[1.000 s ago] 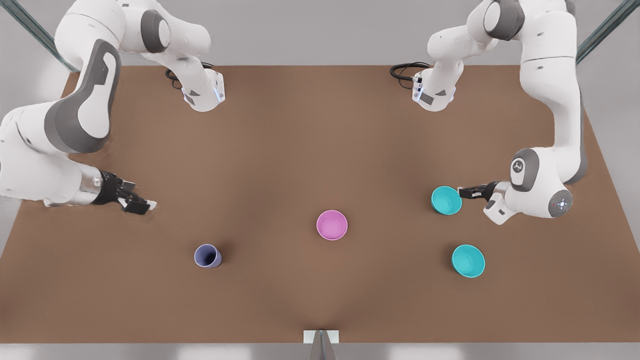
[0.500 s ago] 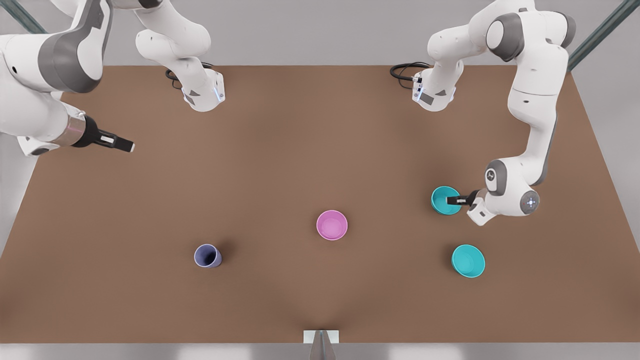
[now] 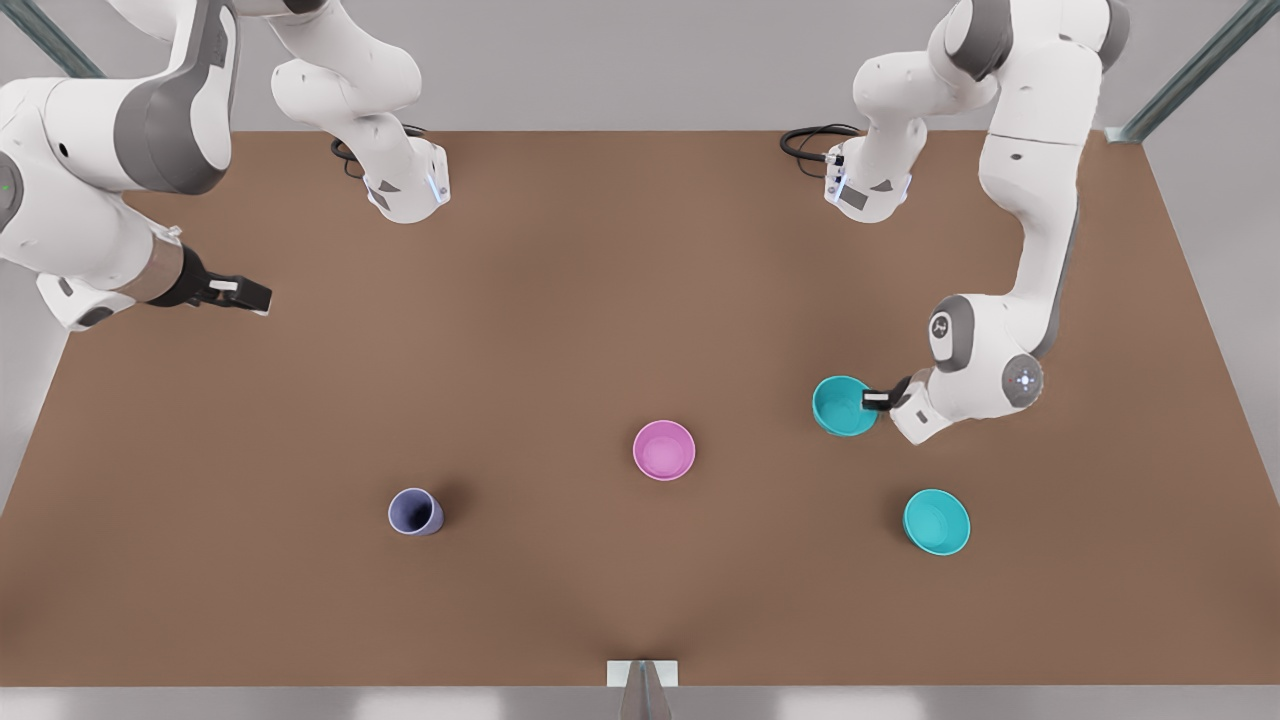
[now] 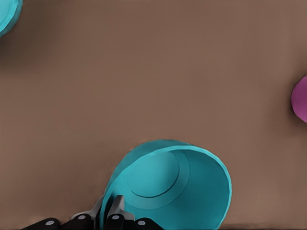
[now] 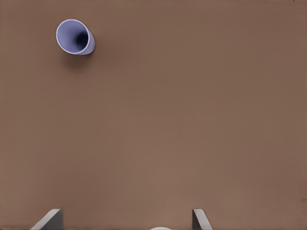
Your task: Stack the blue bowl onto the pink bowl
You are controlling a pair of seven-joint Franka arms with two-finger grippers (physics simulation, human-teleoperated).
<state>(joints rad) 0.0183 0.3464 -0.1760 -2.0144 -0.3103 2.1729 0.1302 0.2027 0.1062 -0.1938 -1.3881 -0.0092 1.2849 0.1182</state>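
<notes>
- The blue bowl [image 3: 843,406] sits at about 3 o'clock from the pink bowl [image 3: 664,450], well apart from it, tipped in the left wrist view [image 4: 172,187].
- The left gripper [image 3: 876,400] is clamped on the blue bowl's rim at the bowl's 3 o'clock side, one finger inside the wall and one outside [image 4: 111,216].
- The pink bowl stands upright near the middle of the brown surface [image 3: 600,300].
- A second, brighter turquoise bowl [image 3: 936,522] rests at about 5 o'clock from the blue bowl, apart from it.
- A lavender-grey cup [image 3: 415,512] stands at about 8 o'clock from the pink bowl.
- The right gripper [image 3: 250,294] waits at the surface's 9 o'clock edge, fingers apart [image 5: 48,221].
</notes>
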